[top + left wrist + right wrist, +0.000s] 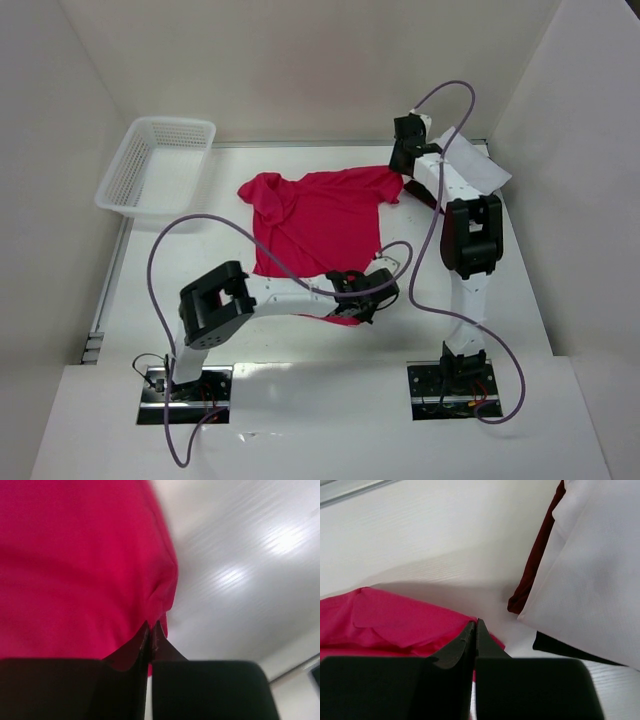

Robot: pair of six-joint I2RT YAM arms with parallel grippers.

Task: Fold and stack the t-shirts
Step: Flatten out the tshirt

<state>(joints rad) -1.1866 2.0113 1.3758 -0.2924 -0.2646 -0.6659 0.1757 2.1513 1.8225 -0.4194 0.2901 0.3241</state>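
The spread shirt [320,215] lay at the middle of the table [200,290], the basket [160,165] behind it to the left. At the far right a folded shirt [482,165] sat on a second shirt [540,555] — near the spread shirt's sleeve, where the right gripper [476,627] was; the left gripper [151,630] was at its near hem.

I see the red shirt [320,215] spread flat, my left gripper [350,300] at its near hem, right gripper [399,168] seemingly on its far sleeve.

Red t-shirt [320,220]: spread open, centre, collar to the far side. White t-shirt [488,170]: folded, far right, lying atop the dark maroon t-shirt [535,565], near the red sleeve.
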